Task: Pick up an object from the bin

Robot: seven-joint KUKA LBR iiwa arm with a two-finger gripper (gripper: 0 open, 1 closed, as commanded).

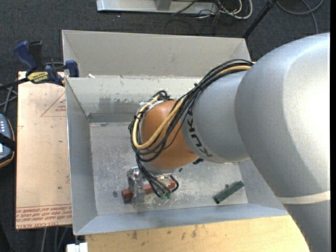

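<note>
The fingers (138,187) were low over the front-left part of the bin floor, close to the near wall. They were a small metal cluster under the wrist, and I could not tell whether they stood open or closed, nor whether anything was between them. Just to their left, on the floor, lay a small reddish-brown block (127,194), the nearest loose thing; whether it touched the fingers was not clear. On their other side was a reddish piece with a green edge (166,187), half under the looping black wires, and it could not be made out whether this lay in the bin or belonged to the wrist. A tiny dark speck (114,195) sat on the floor a little left of the block.

Well apart, toward the front-right corner, a dark green flat bar (228,191) lay slantwise on the floor.

Above the fingers rose the rounded orange cover (164,138) of the wrist, wrapped by black and yellowish cables (140,124). Behind it the thick grey arm (273,119) came in from the right. The grey metal bin (79,140) had a scuffed, pale-streaked floor.
</note>
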